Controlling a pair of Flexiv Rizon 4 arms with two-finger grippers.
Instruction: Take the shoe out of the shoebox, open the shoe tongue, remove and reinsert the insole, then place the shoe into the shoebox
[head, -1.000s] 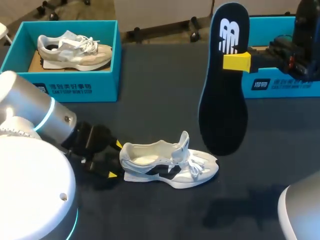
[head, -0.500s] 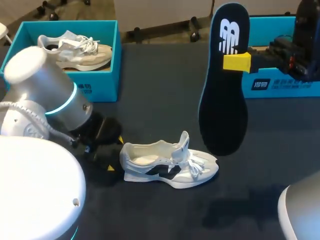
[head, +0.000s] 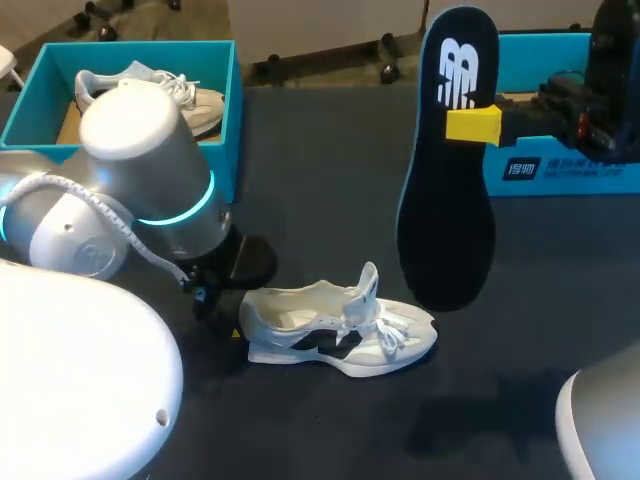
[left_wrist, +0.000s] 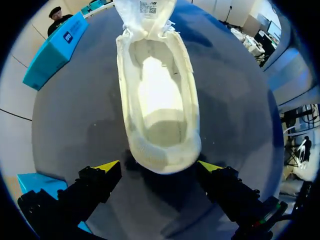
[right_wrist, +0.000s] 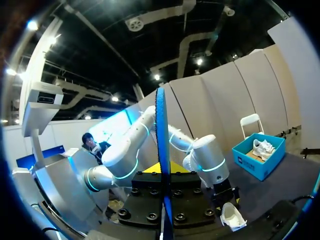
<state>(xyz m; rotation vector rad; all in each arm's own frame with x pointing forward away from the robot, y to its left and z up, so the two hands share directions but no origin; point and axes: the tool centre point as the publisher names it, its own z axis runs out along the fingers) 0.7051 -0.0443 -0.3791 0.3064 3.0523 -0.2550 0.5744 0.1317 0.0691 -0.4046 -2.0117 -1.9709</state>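
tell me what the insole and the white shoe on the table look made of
Insole: probably foam under a dark cloth face; matte, thin, holding its flat shape upright. Shoe: seemingly soft woven fabric, matte white with a dark side panel, cloth laces; the sole's material is unclear.

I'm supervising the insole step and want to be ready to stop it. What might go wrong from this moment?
1. The left gripper is open, a finger on either side of the heel of the shoe, neither touching it; closing off-centre might shove the shoe across the table.
2. The right gripper pinches the insole near its upper end, hanging upright; the long free end may swing or catch the raised tongue on reinsertion.
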